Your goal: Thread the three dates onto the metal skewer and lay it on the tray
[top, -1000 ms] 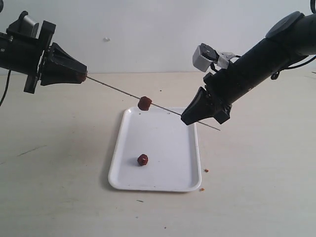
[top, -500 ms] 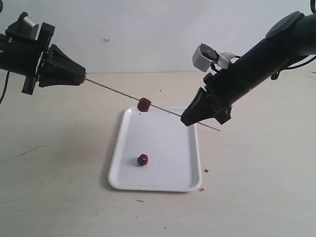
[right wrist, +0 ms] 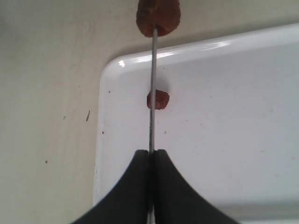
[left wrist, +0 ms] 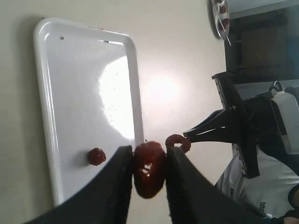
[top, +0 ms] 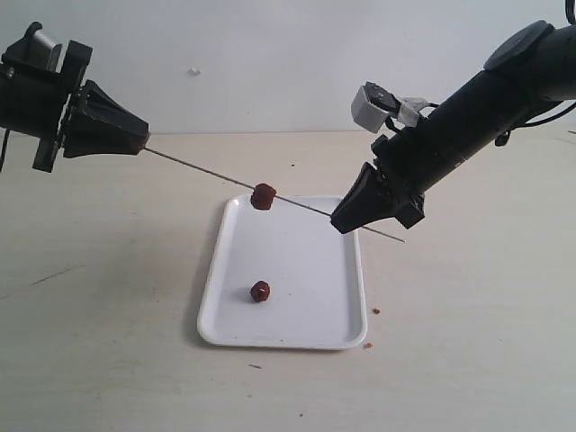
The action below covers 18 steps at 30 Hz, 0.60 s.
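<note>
My left gripper (top: pixel 142 140) is shut on one date (left wrist: pixel 149 169), held high above the table at the left. The thin metal skewer (top: pixel 207 173) slopes down from that date to my right gripper (top: pixel 347 219), which is shut on it near its lower end; a short tip sticks out past the fingers. A second date (top: pixel 263 195) is threaded at mid-skewer, above the far edge of the white tray (top: pixel 310 335). The third date (top: pixel 259 291) lies loose on the tray. In the right wrist view the skewer (right wrist: pixel 152 79) runs from the shut fingers up to the threaded date (right wrist: pixel 158 16).
Small brown crumbs (top: pixel 375 310) lie on the table by the tray's right rim and near corner. A pale wall stands behind the light wooden table (top: pixel 108 342).
My left gripper has drawn a little to the left with its date. The skewer's middle and its threaded date have sunk slightly. The right gripper has barely moved.
</note>
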Available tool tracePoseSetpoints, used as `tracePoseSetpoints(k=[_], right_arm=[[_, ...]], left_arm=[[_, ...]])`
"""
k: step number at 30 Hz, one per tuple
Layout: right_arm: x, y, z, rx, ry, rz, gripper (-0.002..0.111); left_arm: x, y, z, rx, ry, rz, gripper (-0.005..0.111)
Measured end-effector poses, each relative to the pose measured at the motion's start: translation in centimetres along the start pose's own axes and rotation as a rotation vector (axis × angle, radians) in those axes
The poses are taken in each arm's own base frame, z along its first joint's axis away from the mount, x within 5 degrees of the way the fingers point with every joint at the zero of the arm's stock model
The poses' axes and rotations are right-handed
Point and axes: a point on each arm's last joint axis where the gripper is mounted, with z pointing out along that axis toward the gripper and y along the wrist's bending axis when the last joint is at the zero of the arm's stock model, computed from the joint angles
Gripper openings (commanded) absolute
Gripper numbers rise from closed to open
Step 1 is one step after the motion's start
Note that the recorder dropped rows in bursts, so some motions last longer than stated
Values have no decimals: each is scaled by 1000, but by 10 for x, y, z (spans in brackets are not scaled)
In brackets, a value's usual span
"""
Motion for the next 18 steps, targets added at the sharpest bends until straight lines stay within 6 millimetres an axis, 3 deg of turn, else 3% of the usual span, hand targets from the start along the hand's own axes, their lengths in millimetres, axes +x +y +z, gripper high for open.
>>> tracePoseSetpoints(k=[18], right_arm=[[0,-2,0,17,5,10,0]], left_arm=[[-1,1,-1,-8,-6,1,27]])
